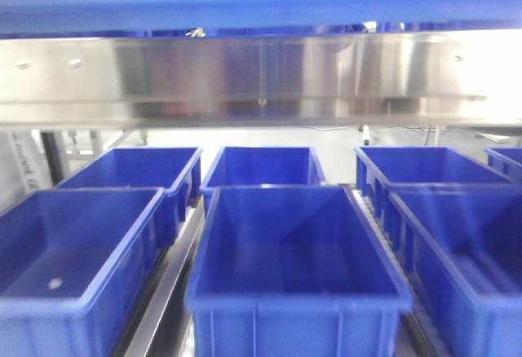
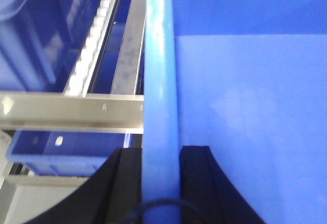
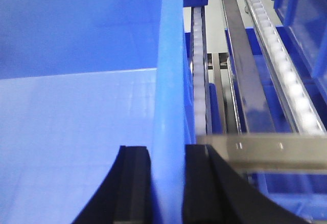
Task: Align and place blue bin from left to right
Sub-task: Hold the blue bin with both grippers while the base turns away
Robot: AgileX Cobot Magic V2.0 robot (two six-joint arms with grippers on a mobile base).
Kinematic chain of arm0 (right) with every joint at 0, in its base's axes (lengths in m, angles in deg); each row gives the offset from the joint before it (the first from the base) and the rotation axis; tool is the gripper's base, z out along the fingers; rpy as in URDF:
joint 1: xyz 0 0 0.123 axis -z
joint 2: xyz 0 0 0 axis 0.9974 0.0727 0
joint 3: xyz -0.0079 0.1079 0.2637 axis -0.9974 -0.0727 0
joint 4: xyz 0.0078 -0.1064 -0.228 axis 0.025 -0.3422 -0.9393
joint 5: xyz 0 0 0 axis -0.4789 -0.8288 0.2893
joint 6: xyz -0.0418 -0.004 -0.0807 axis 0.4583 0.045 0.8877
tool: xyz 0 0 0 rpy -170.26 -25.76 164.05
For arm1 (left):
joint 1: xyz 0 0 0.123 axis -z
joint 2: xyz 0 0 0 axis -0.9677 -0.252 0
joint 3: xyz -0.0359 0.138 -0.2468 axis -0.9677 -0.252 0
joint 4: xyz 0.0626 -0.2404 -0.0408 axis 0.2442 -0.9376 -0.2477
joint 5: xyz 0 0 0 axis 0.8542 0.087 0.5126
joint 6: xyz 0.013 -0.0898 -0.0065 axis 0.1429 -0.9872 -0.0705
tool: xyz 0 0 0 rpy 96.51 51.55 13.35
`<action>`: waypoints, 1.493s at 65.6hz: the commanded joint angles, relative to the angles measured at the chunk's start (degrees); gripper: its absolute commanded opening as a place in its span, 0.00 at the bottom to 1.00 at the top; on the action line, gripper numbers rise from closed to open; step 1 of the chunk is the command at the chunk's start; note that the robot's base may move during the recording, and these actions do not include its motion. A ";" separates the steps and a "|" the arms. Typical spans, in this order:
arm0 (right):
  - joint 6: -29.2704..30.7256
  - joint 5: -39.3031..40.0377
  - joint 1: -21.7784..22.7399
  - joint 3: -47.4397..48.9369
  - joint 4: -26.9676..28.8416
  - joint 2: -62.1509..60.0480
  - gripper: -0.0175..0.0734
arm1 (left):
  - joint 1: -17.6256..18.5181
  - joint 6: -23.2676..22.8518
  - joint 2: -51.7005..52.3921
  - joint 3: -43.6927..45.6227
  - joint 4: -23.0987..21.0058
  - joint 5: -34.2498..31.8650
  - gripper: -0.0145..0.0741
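The blue bin (image 1: 298, 298) is held between my two grippers, its wall across the top of the front view. Neither gripper shows in the front view. In the left wrist view my left gripper (image 2: 160, 150) is shut on the bin's left wall rim (image 2: 159, 70), one black finger (image 2: 127, 183) outside the wall and the other inside. In the right wrist view my right gripper (image 3: 167, 150) is shut on the bin's right wall rim (image 3: 171, 55), again with one finger (image 3: 204, 183) outside and one inside.
Other blue bins stand below it: front centre, front left (image 1: 73, 243), back left (image 1: 134, 169), back centre (image 1: 263, 165), front right (image 1: 465, 251), back right (image 1: 424, 169). A steel shelf beam (image 1: 261, 76) runs above them. Roller tracks (image 2: 94, 40) (image 3: 278, 55) and steel crossbars (image 2: 71, 109) (image 3: 265, 144) flank the lower bins.
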 commanded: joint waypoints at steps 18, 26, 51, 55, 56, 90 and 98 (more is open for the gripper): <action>0.11 9.56 -0.67 1.07 0.65 -0.14 0.12 | 0.41 -0.16 -0.02 1.00 -0.20 -5.29 0.04; 0.11 9.56 -0.67 1.07 0.65 -0.14 0.12 | 0.41 -0.16 -0.02 1.00 -0.20 -5.29 0.04; 0.11 9.56 -0.67 1.07 0.65 -0.14 0.12 | 0.41 -0.16 -0.02 1.00 -0.20 -5.29 0.04; 0.11 9.56 -0.67 1.07 0.65 -0.14 0.12 | 0.41 -0.16 -0.02 1.00 -0.20 -5.29 0.04; 0.11 9.56 -0.67 1.07 0.65 -0.14 0.12 | 0.41 -0.16 -0.02 1.00 -0.20 -5.29 0.04; 0.11 7.15 -0.67 1.07 0.65 -0.14 0.12 | 0.41 -0.16 -0.02 1.00 -0.20 -5.29 0.04; 0.11 1.89 -0.67 1.07 0.65 -0.14 0.12 | 0.41 -0.16 -0.12 1.00 -0.20 -5.29 0.04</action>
